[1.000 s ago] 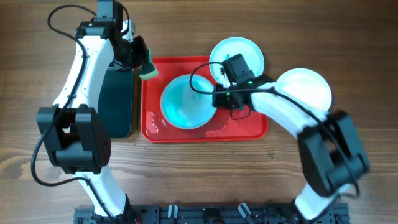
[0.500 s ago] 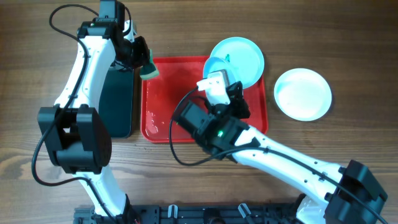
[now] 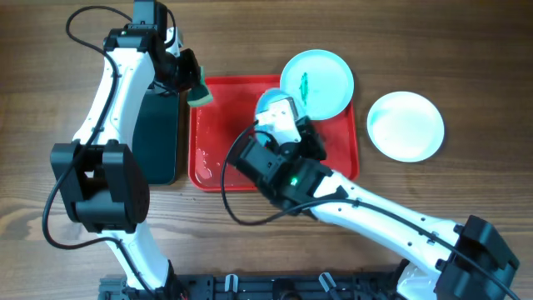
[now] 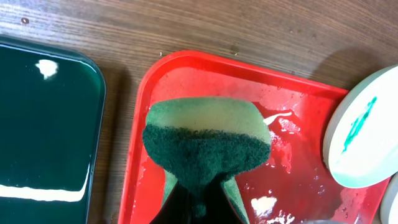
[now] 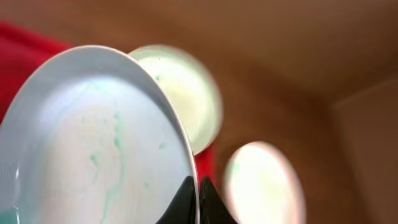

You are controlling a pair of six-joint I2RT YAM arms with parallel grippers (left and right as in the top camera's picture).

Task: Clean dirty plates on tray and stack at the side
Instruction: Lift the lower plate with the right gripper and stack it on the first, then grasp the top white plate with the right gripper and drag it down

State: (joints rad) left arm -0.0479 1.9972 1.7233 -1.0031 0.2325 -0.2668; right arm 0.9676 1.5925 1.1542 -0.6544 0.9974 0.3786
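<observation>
Right wrist view, though blurred: the right gripper (image 5: 194, 190) is seen closed on the rim of a lifted cyan plate (image 5: 93, 143), which is held tilted on edge. Faint green streaks appear to be on its face. In the overhead view this plate is held above the upper middle of the red tray (image 3: 208, 162). A thin edge grip on a wet plate could slip, and the plate could be dropped onto the smeared cyan plate (image 3: 321, 79), which lies just beside it over the tray's upper right rim. The cream plate (image 3: 405, 125) is set on the surface (image 3: 466, 50) at the right, with open room around it. The left gripper (image 3: 190, 82) is clamped on a sponge (image 3: 200, 90) at the tray's upper left corner, beside the dark tray (image 3: 158, 133)
</observation>
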